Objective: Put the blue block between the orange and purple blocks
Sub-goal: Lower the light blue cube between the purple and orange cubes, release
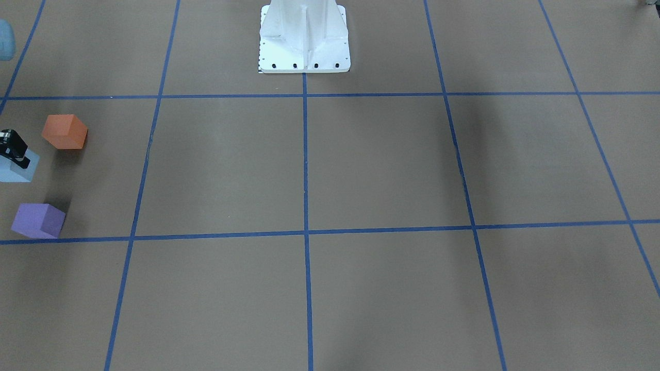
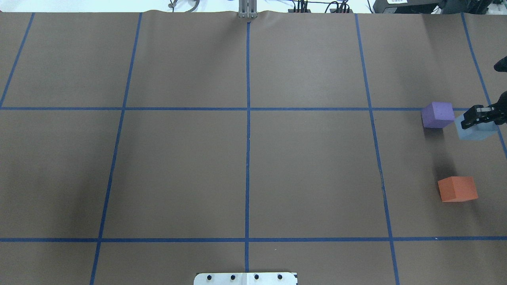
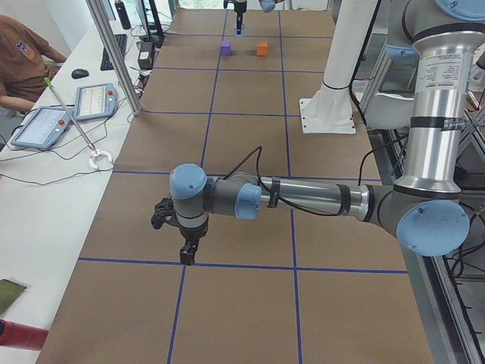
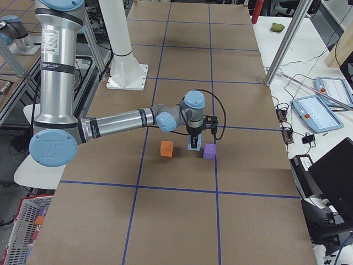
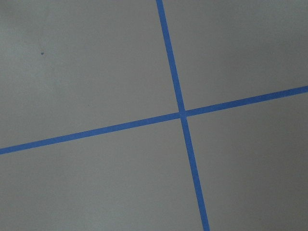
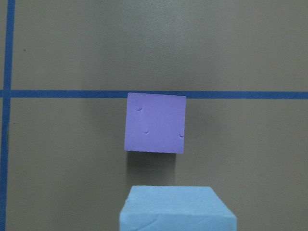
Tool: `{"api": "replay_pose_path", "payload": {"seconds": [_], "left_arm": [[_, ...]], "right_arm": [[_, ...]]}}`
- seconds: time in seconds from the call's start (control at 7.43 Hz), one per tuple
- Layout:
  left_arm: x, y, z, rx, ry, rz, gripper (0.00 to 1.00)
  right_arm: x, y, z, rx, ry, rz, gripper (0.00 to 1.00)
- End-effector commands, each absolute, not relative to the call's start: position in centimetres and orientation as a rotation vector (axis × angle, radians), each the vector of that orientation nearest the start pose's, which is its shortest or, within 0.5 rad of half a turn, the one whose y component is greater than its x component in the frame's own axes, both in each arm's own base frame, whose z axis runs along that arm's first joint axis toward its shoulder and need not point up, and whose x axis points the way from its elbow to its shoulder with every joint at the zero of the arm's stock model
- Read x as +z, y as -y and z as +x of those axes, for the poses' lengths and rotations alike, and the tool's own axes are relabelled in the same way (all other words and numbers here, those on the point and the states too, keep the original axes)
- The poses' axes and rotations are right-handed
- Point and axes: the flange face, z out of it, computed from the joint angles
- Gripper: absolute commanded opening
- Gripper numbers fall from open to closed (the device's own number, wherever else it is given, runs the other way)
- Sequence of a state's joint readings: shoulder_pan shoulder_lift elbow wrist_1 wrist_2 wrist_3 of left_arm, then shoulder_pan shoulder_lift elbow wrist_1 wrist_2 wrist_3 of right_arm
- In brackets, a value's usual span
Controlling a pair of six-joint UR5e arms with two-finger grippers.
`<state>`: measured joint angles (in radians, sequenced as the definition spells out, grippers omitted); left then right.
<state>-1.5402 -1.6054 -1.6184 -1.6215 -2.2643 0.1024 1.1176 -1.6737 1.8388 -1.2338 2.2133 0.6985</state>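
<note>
The orange block (image 2: 457,189) and the purple block (image 2: 437,114) sit apart at the right end of the table. My right gripper (image 2: 478,118) is shut on the light blue block (image 2: 474,131), which it holds between the two and closer to the purple one. In the front-facing view the blue block (image 1: 18,167) is between the orange block (image 1: 64,132) and the purple block (image 1: 38,220). The right wrist view shows the purple block (image 6: 155,122) just beyond the blue block (image 6: 178,209). My left gripper (image 3: 186,254) hangs over bare table at the other end; I cannot tell if it is open.
Blue tape lines (image 5: 182,113) divide the brown table into squares. The white robot base (image 1: 304,44) stands at the middle of the robot's edge. An operator (image 3: 23,61) and tablets (image 3: 95,100) are at a side bench.
</note>
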Motion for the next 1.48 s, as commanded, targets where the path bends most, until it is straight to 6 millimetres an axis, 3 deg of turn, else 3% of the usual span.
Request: {"api": "replay_pose_path", "payload": {"seconds": [0.0, 0.27, 0.54, 1.35], "left_arm": [[61.8, 51.7, -5.4, 0.174, -0.687, 0.152, 1.00], [61.9, 51.6, -5.4, 0.174, -0.687, 0.152, 1.00], [62.0, 51.6, -5.4, 0.173, -0.687, 0.150, 1.00], [61.9, 51.7, -5.3, 0.175, -0.688, 0.151, 1.00]], "right_arm": [[55.2, 44.2, -16.4, 0.045, 0.801, 0.054, 0.00], [55.4, 44.2, -19.4, 0.000, 0.752, 0.077, 0.00], [57.4, 44.4, -20.8, -0.011, 0.731, 0.043, 0.00], [57.8, 44.4, -21.9, -0.031, 0.727, 0.032, 0.00]]}}
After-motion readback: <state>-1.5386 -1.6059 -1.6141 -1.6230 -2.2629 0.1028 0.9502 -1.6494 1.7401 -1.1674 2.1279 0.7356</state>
